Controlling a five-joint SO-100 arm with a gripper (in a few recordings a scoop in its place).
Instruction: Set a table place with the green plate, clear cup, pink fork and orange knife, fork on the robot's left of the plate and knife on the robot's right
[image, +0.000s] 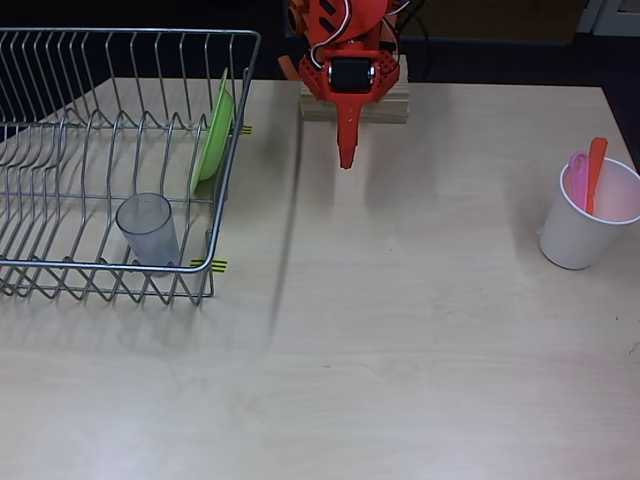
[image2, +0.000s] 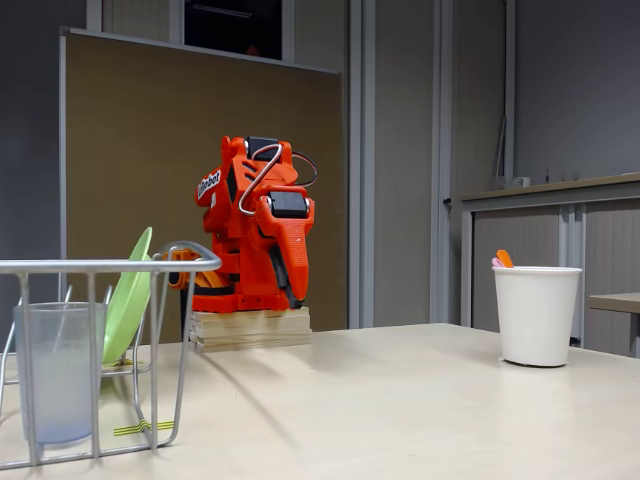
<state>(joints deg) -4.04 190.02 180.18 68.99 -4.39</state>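
The gripper (image: 346, 158) hangs folded down near the arm's wooden block, holding nothing; its tips look pressed together. Nothing of the place setting is laid yet. The green plate (image: 213, 134) stands on edge in the wire rack (image: 120, 150), the clear cup (image: 148, 228) upright in the same rack. The pink fork (image: 577, 180) and orange knife (image: 595, 170) stick out of a white cup (image: 585, 225) well apart across the counter (image: 400, 350). All four moves remain.

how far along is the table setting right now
Nothing is set yet. The green plate stands on edge and the clear cup sits in the wire rack. The pink fork and orange knife stand in the white cup. The gripper holds nothing.
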